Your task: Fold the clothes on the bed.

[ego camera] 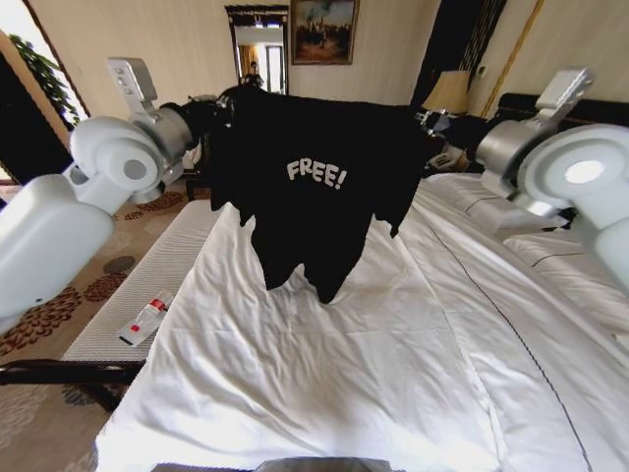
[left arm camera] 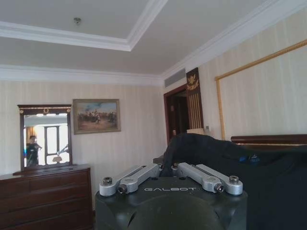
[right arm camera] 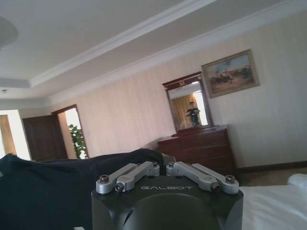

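Both grippers hold black T-shirt (printed "FREE!") above bed.

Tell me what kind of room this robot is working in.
Most likely a hotel bedroom: a large bed with white sheets and dark headboard, a dark wooden dresser under a framed mirror, and a gilt-framed painting on striped wallpaper.

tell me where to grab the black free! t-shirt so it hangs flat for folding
Grip the black t-shirt at its top edge, one hand near each shoulder corner, coming from either side. Held up that way above the bed, it hangs with the print facing forward and the hem dangling free.
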Tool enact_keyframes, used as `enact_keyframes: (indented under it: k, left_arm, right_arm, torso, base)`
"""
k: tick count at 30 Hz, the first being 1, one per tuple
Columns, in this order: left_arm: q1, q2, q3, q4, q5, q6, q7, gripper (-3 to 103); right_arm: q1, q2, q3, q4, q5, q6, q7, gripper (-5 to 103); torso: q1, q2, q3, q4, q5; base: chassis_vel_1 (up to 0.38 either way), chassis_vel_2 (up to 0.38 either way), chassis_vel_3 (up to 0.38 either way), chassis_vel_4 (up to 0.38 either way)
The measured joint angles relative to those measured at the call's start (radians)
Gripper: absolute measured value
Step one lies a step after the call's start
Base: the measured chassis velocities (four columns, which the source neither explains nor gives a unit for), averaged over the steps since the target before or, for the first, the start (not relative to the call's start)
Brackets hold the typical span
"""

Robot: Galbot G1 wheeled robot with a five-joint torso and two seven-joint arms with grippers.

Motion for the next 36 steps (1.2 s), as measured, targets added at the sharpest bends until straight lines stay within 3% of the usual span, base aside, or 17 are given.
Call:
enact_keyframes:
  k: [3, 4, 7, 10, 21, 25, 36]
  left_arm:
    - [0.038, 0.042, -0.048, -0.042, -0.016, 0.003, 0.000, 0]
    - [0.101, 0.096, -0.121, -0.089, -0.025, 0.005, 0.007, 0]
    - [0.171, 0.147, -0.191, -0.124, -0.036, 0.005, 0.010, 0]
    - [0.342, 0.305, -0.356, -0.241, -0.102, -0.004, 0.016, 0]
    - [0.359, 0.480, -0.521, -0.380, -0.258, -0.011, 0.009, 0]
    - [0.352, 0.585, -0.592, -0.410, -0.376, -0.003, 0.013, 0]
    - [0.350, 0.640, -0.630, -0.445, -0.499, 0.060, -0.028, 0]
  right_arm:
    - [-0.009, -0.013, 0.024, 0.060, 0.030, 0.000, 0.018, 1]
    - [-0.014, -0.026, 0.048, 0.113, 0.068, -0.002, 0.042, 1]
    - [-0.016, -0.034, 0.065, 0.147, 0.097, -0.005, 0.059, 1]
    - [-0.039, -0.059, 0.135, 0.219, 0.186, -0.012, 0.096, 1]
    - [-0.064, -0.154, 0.316, 0.353, 0.391, -0.017, 0.163, 1]
    - [-0.060, -0.226, 0.416, 0.419, 0.533, -0.018, 0.193, 1]
    - [-0.040, -0.286, 0.466, 0.446, 0.693, -0.005, 0.239, 1]
  torso:
    - [0.000, 0.000, 0.000, 0.0001, -0.0004]
    - [0.000, 0.000, 0.000, 0.0004, -0.0006]
    - [0.000, 0.000, 0.000, 0.0005, -0.0008]
    - [0.000, 0.000, 0.000, 0.0010, -0.0008]
    - [0.000, 0.000, 0.000, 0.0002, 0.0000]
    - [0.000, 0.000, 0.000, 0.0005, -0.0003]
    - [0.000, 0.000, 0.000, 0.0005, -0.0003]
  base:
    - [0.000, 0.000, 0.000, 0.000]
    - [0.000, 0.000, 0.000, 0.000]
    - [0.000, 0.000, 0.000, 0.000]
    - [0.000, 0.000, 0.000, 0.000]
    - [0.000, 0.000, 0.000, 0.000]
    - [0.000, 0.000, 0.000, 0.000]
    - [0.000, 0.000, 0.000, 0.000]
